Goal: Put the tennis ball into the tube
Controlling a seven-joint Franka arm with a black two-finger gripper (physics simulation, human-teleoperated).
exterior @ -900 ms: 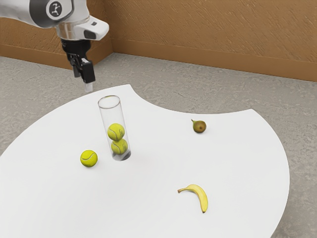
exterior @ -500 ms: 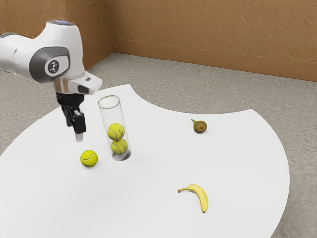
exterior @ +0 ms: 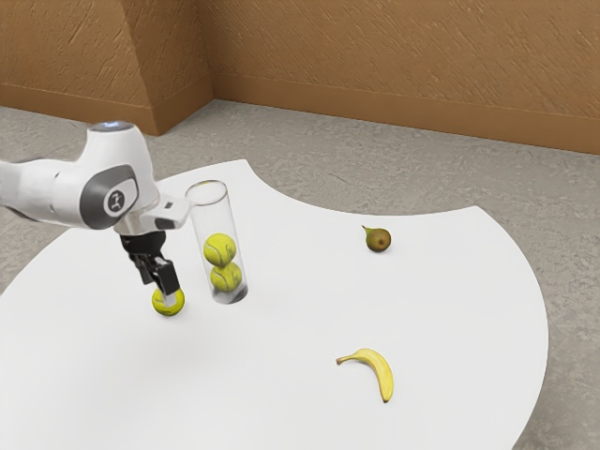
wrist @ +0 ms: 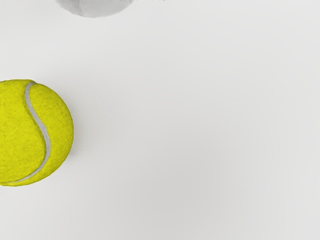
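Note:
Low over the loose tennis ball [exterior: 163, 309], my gripper [exterior: 161, 292] hangs open, its near fingertip overlapping the ball in the exterior view. Whether that tip touches the ball I cannot tell. In the wrist view the yellow-green ball [wrist: 30, 135] lies at the edge, partly cut off, with a pale curved seam. The clear tube [exterior: 217, 217] stands upright on the table beside the loose ball, toward the exterior view's right. Two tennis balls [exterior: 220, 249] are stacked in its lower part, and its upper part holds nothing.
On the white table [exterior: 281, 375], a banana [exterior: 379, 368] lies toward the exterior view's lower right. A brown-green fruit [exterior: 378, 239] rests farther back. A grey rounded thing [wrist: 95, 7] shows at the wrist view's edge; I cannot tell what it is.
My gripper has come from above the table's far edge down to the loose ball. The ball, tube, banana and fruit have stayed in place.

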